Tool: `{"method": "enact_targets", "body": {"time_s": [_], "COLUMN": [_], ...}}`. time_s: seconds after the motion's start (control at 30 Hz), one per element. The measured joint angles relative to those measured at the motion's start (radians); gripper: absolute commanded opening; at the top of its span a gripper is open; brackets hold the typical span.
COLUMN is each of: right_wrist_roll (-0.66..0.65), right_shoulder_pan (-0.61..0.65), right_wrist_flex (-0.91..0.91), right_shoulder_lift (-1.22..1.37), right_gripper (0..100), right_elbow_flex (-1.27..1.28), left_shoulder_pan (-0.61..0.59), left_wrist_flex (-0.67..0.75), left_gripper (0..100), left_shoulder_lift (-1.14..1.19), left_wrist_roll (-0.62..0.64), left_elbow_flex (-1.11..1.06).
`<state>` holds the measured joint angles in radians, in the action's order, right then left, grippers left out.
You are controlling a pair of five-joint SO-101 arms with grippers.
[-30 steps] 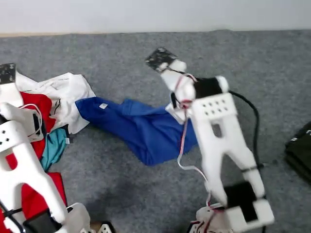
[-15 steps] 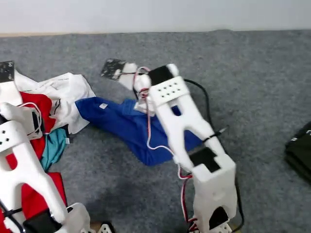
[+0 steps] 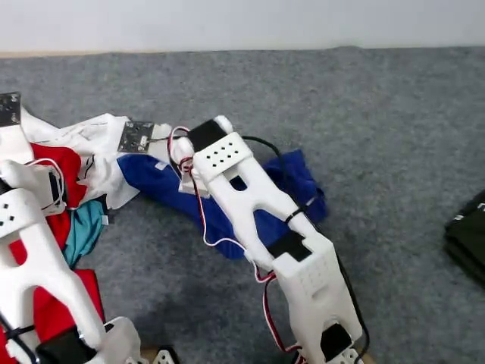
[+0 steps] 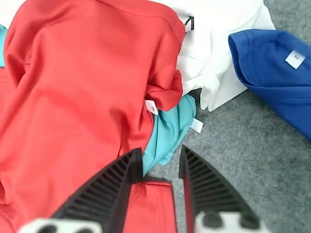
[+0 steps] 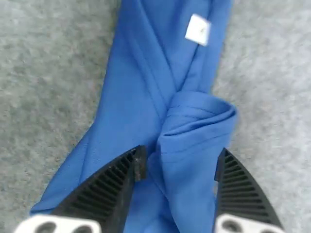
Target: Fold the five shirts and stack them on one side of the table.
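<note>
Right gripper [image 5: 180, 158] hangs wide over a fold of the blue shirt [image 5: 141, 73] mid-table. Left gripper [image 4: 160, 155], narrowly parted, sits above the red shirt [image 4: 73, 87], left.

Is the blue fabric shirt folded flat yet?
No. The blue fabric shirt lies crumpled, with a raised twisted bunch inside the open right hand.

The grey carpet-like table top [image 3: 394, 121] bears a crumpled blue cloth shirt [image 3: 161, 180] centrally, a white, red and teal shirt heap [image 3: 102, 148] at nine o'clock, and a dark item [image 3: 466, 235], perhaps folded cloth, at four o'clock.
</note>
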<state>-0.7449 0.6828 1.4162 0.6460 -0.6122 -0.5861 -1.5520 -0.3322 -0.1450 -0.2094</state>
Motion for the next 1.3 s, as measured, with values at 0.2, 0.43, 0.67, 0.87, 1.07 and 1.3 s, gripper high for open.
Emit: {"method": "enact_targets", "body": {"time_s": [0.2, 0.43, 0.67, 0.87, 1.07, 1.3], "right_wrist_roll": [0.000, -0.003, -0.003, -0.003, -0.003, -0.003], "right_shoulder_pan": [-0.002, -0.031, -0.060, -0.077, -0.080, -0.080], "right_wrist_flex": [-0.058, -0.115, -0.115, -0.115, -0.115, -0.115], "right_shoulder_lift": [0.054, 0.064, 0.064, 0.064, 0.063, 0.063], "right_gripper": [24.0, 15.7, 14.7, 14.7, 14.7, 14.7], "right_elbow_flex": [0.000, 0.000, 0.000, -0.009, -0.118, -0.124], "left_shoulder_pan": [0.002, 0.002, 0.002, 0.002, 0.002, 0.002], "left_wrist_flex": [0.000, 0.000, 0.000, 0.000, 0.000, 0.000], "left_gripper": [14, 14, 14, 14, 14, 14], "left_shoulder_lift": [0.080, 0.160, 0.166, 0.167, 0.167, 0.167], "left_wrist_roll": [0.000, 0.000, 0.000, 0.000, 0.000, 0.000], "left_elbow_flex": [0.000, 0.000, 0.000, 0.000, 0.000, 0.000]}}
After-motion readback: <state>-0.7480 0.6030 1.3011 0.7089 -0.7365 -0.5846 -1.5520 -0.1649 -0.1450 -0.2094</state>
